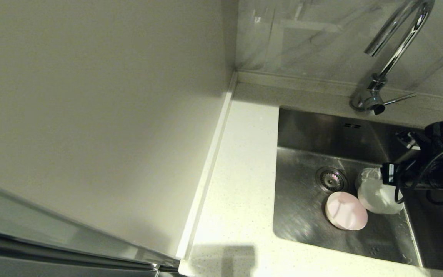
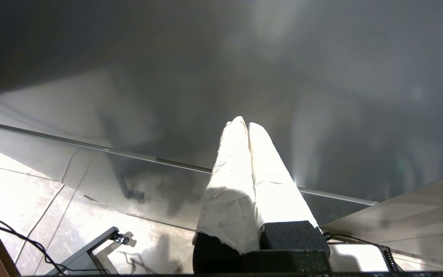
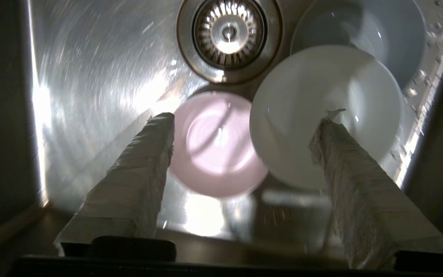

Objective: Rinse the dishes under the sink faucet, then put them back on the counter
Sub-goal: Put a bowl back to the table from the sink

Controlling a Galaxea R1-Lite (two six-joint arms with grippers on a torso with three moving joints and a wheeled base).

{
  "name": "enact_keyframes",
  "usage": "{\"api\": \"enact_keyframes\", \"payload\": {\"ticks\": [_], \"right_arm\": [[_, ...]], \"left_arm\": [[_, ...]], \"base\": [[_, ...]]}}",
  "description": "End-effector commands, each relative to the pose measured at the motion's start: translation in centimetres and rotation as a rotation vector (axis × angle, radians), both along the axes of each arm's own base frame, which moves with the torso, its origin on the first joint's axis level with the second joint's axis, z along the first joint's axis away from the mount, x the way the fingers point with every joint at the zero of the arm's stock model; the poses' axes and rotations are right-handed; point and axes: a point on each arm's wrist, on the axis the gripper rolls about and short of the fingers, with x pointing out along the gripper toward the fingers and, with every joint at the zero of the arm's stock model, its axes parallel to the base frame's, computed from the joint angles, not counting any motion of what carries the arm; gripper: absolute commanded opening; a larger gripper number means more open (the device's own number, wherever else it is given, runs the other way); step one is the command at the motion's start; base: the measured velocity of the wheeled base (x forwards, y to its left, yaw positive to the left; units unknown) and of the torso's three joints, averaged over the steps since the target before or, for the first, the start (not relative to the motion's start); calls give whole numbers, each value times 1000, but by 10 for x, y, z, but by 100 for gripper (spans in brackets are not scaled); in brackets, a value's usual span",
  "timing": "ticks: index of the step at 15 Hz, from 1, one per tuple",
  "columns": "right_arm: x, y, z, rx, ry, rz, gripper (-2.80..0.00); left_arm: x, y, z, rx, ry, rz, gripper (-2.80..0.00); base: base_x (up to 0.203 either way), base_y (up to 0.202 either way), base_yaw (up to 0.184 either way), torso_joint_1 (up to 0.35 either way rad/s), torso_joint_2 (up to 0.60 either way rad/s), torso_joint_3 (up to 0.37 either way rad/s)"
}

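Three bowls lie on the floor of the steel sink [image 1: 302,215]. The pale pink bowl [image 1: 346,210] [image 3: 215,150] sits just in front of the drain [image 3: 228,36]. Beside it the whitish-mint bowl [image 3: 321,111] partly overlaps the blue-grey bowl [image 3: 383,34] in the corner. My right gripper [image 3: 245,117] [image 1: 373,184] hangs open low in the sink. One taped finger [image 3: 144,161] is beside the pink bowl and the other [image 3: 344,161] is over the white bowl; it holds nothing. The chrome faucet [image 1: 394,50] rises behind the sink. My left gripper [image 2: 243,124] is shut and empty, parked away from the sink.
The speckled counter [image 1: 240,173] runs along the sink's left side, against a plain cream wall panel [image 1: 90,96]. The faucet's side lever [image 1: 400,99] points right. My right arm's black body and cables [image 1: 437,161] fill the sink's right end.
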Motion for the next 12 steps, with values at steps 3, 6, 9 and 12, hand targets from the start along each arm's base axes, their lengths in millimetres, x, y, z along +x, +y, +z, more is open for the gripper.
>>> {"api": "enact_keyframes", "payload": {"ticks": [3,6,9,12], "right_arm": [[-20,14,58,4,140,9,0],[-24,22,63,-43,158,-6,0],[-22,27,56,-48,181,5,0],[-13,28,43,-67,221,-6,0]], "left_arm": [[0,0,0,-1,-4,-1,-280],[0,0,0,-1,-4,-1,-280],[0,0,0,1,-5,1,-280],[0,0,0,-1,-4,0,-280]], "base": [[0,0,0,0,0,0],[0,0,0,0,0,0],[0,0,0,0,0,0],[0,0,0,0,0,0]]}}
